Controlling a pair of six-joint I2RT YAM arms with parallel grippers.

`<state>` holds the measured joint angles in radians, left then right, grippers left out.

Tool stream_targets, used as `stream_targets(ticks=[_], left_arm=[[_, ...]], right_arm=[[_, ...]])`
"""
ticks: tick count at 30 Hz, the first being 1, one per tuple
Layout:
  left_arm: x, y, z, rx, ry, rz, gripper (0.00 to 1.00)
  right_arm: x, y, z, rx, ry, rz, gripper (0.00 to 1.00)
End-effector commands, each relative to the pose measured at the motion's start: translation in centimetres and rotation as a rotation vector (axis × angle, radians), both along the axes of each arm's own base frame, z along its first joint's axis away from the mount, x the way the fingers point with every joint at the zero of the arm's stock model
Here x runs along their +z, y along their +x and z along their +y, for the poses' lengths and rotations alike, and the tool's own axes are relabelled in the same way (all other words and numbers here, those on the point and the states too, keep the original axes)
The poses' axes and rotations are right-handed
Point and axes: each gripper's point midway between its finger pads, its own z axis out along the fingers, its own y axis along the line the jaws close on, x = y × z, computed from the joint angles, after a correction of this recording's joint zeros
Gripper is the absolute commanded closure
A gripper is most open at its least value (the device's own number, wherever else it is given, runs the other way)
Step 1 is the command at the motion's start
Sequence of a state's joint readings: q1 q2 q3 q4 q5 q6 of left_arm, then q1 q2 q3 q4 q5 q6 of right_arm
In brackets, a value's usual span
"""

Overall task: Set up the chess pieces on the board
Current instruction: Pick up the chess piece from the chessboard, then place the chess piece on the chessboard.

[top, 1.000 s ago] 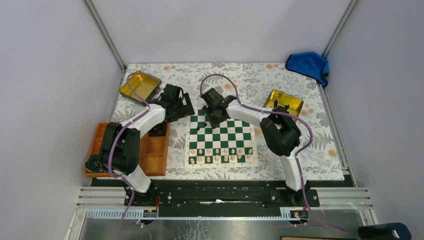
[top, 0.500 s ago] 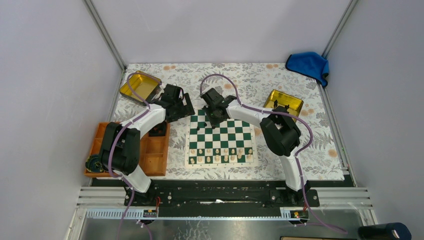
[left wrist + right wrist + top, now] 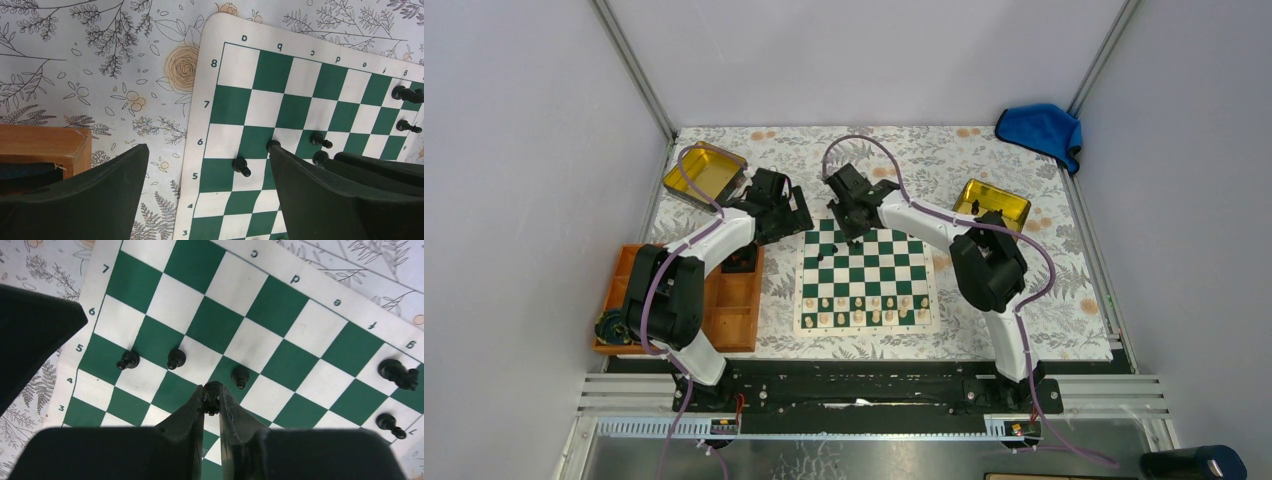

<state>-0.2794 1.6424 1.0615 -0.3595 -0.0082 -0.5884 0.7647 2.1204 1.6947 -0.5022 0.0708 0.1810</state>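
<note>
The board (image 3: 867, 330) lies mid-table with cream pieces (image 3: 864, 305) on its near rows. My right gripper (image 3: 212, 399) is shut on a black pawn (image 3: 212, 390) over the board's far half (image 3: 852, 222). Three black pawns (image 3: 175, 358) stand just beyond its tips. A black knight (image 3: 398, 374) and another pawn (image 3: 389, 424) sit near the g file. My left gripper (image 3: 207, 150) hangs open over the board's left border (image 3: 210, 60), with nothing between its fingers. A black pawn (image 3: 241, 166) stands on the board just inside its right finger (image 3: 300, 190).
An orange compartment tray (image 3: 734, 310) sits left of the board under the left arm. Gold tins stand at the back left (image 3: 704, 172) and back right (image 3: 991, 203). A blue cloth (image 3: 1041, 128) lies in the far right corner.
The right gripper's jaws have closed on the pawn, and the gripper has shifted slightly toward the board's far edge. The left arm has not moved.
</note>
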Motion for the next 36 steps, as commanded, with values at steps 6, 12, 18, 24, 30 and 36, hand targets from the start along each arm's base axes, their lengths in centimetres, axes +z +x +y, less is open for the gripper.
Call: stream_targets(ticks=[6, 12, 18, 24, 30, 36], left_arm=[[1.2, 0.3, 0.7, 0.022, 0.007, -0.043, 0.01], [1.1, 0.1, 0.8, 0.024, 0.007, -0.039, 0.01], [0.8, -0.2, 1.0, 0.026, 0.011, -0.032, 0.01], [0.8, -0.1, 1.2, 0.03, 0.018, -0.03, 0.01], [0.6, -0.2, 1.3, 0.031, 0.023, -0.022, 0.01], [0.5, -0.1, 1.3, 0.031, 0.03, -0.016, 0.01]], right_arm=[[7.2, 5.9, -4.9, -0.145, 0.052, -0.137, 0.93], [8.1, 9.3, -10.2, -0.265, 0.054, -0.159, 0.93], [7.0, 10.5, -13.5, -0.33, 0.029, -0.146, 0.93], [4.2, 10.2, -14.8, -0.359, 0.008, -0.09, 0.93], [2.2, 9.6, -15.3, -0.37, 0.001, -0.048, 0.93], [0.9, 9.4, -15.7, -0.378, 0.002, -0.026, 0.93]])
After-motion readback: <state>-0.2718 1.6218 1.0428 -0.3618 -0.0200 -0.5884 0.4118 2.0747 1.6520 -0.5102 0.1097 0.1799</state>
